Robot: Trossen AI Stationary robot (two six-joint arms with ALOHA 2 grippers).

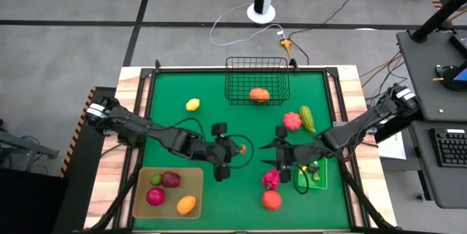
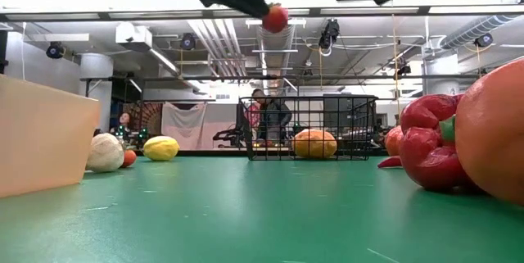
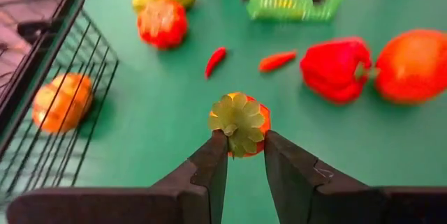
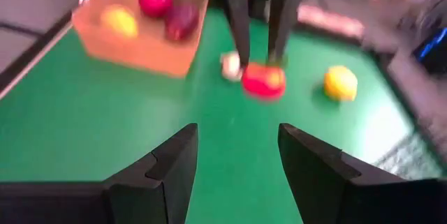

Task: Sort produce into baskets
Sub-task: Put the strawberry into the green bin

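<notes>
A small red tomato with a green leafy cap (image 3: 239,123) is pinched between the fingers of the left gripper (image 1: 232,149), which is held above the middle of the green table (image 1: 204,128). In the low view the tomato (image 2: 275,18) is seen lifted well clear of the table surface, under the dark arm.

The right gripper (image 1: 280,154) is held just beside it, towards the right half of the table, with its fingers (image 4: 174,161) spread and nothing between them.

The black wire-mesh basket (image 1: 257,81) is set against the middle of the far edge, and an orange pumpkin-like piece (image 1: 258,95) is lying inside it. A yellow lemon (image 1: 193,104) is lying on the table to the left of the basket, apart from it.

The tan tray (image 1: 143,201) is placed in the near left corner. A small green piece (image 1: 155,179), a dark purple piece (image 1: 171,180), a pink-red round piece (image 1: 155,196) and an orange-yellow piece (image 1: 187,205) are held in it.

The green plastic bin (image 1: 315,176) is placed near the right edge, partly covered by the right arm; small pieces are seen in it but cannot be identified.

A pink-red bumpy fruit (image 1: 292,121) and a green oblong vegetable (image 1: 307,118) are lying side by side near the right edge, beyond the bin. A red bell pepper (image 1: 271,179) and an orange round fruit (image 1: 271,200) are lying close to the near edge, left of the bin.
</notes>
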